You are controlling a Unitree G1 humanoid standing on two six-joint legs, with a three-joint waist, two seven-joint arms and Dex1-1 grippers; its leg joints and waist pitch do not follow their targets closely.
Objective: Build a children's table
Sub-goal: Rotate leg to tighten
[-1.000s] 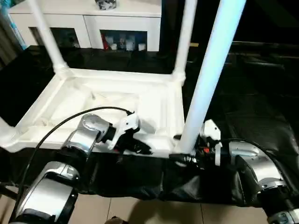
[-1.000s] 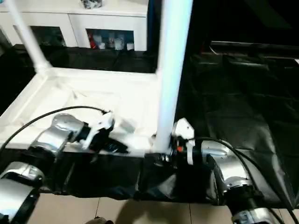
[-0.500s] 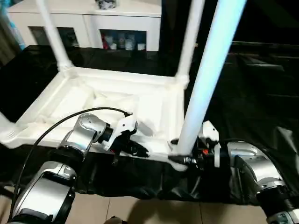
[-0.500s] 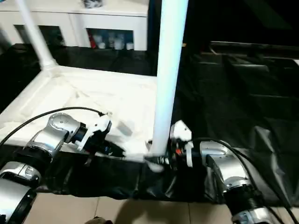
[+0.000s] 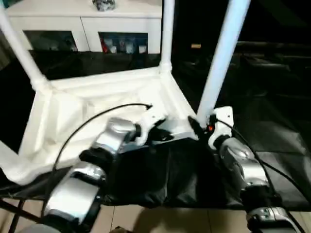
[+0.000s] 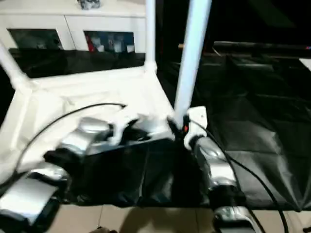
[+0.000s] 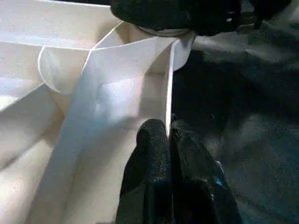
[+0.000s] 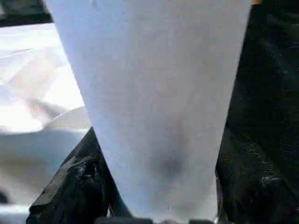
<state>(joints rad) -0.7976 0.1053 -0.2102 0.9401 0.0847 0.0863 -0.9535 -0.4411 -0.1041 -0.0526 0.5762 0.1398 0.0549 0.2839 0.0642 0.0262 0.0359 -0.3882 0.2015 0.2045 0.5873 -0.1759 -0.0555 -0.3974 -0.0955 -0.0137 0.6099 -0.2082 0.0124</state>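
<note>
Left tool (image 7: 169, 140): pinching table rim (image 7: 159, 70) | right tool (image 8: 154, 186): gripping leg (image 5: 221, 63) | behind: white cabinet (image 5: 87, 24)

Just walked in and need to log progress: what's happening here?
The robot is working on a small white plastic children's table lying upside down on the black-sheeted work table. Its left gripper is shut on the tabletop's thin near rim, and its right gripper has its fingers around the near-right white tubular leg. Other legs stand upright in their corner sockets.

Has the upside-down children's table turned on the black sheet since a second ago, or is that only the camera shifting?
Yes. Against the white cabinet, the children's table has swung: its far edge ran level with the cabinet front, now it slants, near-right corner moved farther back.
</note>
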